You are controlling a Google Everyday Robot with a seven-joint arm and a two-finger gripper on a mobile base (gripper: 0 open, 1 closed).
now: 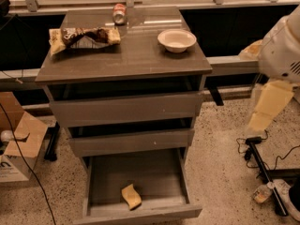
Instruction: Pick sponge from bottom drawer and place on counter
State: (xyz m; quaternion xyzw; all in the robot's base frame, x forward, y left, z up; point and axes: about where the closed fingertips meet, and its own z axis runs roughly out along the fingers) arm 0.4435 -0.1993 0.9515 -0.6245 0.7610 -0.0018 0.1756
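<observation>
Sponge: The sponge lies in the open bottom drawer. It is near the drawer's front wall, a bit left of the middle, and out past the counter's near edge. It is bent and wavy, and nothing else is in the drawer with it.
Gripper: The gripper hangs out past the counter's right edge, higher than the top. It is well apart from the sponge. It is open. The sponge is not in it.
Step now: I think the job is to bring the gripper over and down to the sponge.
Good way in: Come in from above the front of the drawer. The sponge sits out in the open there, so going straight down looks best.
Watch out: The upper drawers hang above the back of the bottom drawer. Stay in front of them so the arm does not bump.
Grab: The sponge looks soft, so pinch it across its thin side. Go low enough to catch the curled part.
Lift: Go straight up until it is higher than the counter's near edge, then move it over.
Counter: The counter has a bare spot in the middle by the near edge. That looks like a good place to set the sponge down.
Keep clear of: The snack bag is by the far left corner, and the bowl is toward the right edge. The can lies at the far edge.
</observation>
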